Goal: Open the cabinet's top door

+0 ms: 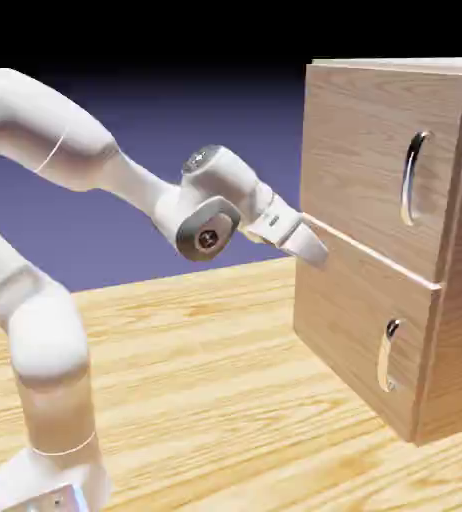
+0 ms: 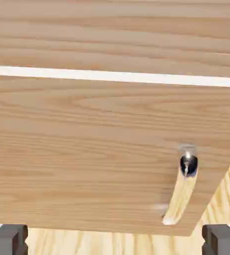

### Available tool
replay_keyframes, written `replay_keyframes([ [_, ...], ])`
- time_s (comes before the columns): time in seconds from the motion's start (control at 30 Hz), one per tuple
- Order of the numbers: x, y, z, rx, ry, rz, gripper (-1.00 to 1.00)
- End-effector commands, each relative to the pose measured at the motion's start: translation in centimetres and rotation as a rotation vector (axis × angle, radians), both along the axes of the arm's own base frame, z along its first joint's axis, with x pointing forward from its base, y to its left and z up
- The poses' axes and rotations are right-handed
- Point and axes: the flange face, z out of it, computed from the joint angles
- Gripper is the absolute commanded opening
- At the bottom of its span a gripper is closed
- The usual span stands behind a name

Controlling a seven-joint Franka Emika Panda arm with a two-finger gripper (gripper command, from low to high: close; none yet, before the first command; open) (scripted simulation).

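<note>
Silver top handle point(image 1: 408, 178) sits high on top door point(image 1: 380, 155), above white gripper point(image 2: 115, 240). Fingers point(image 2: 8, 239) wide apart, nothing between. Best go up first, line up gently, then reach.

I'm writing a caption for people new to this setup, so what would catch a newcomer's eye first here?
The white jointed robot arm stands out first, reaching from the exterior view's left toward a boxy light-brown wood-grain cabinet on the right. Next come the cabinet's two curved shiny silver handles, the longer on the upper door, the shorter on the lower door.
</note>
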Motion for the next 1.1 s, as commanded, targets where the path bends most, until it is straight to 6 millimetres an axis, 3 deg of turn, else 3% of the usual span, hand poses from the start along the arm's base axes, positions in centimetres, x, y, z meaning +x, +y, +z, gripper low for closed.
replay_keyframes([
  [0.0,0.1,0.3,0.5,-0.001,-0.011,0.005,0.0],
  [0.53,-0.1,2.4,7.5,-0.018,-0.197,0.045,0.0],
  [1.07,-0.1,0.4,10.6,-0.01,-0.401,0.028,0.0],
])
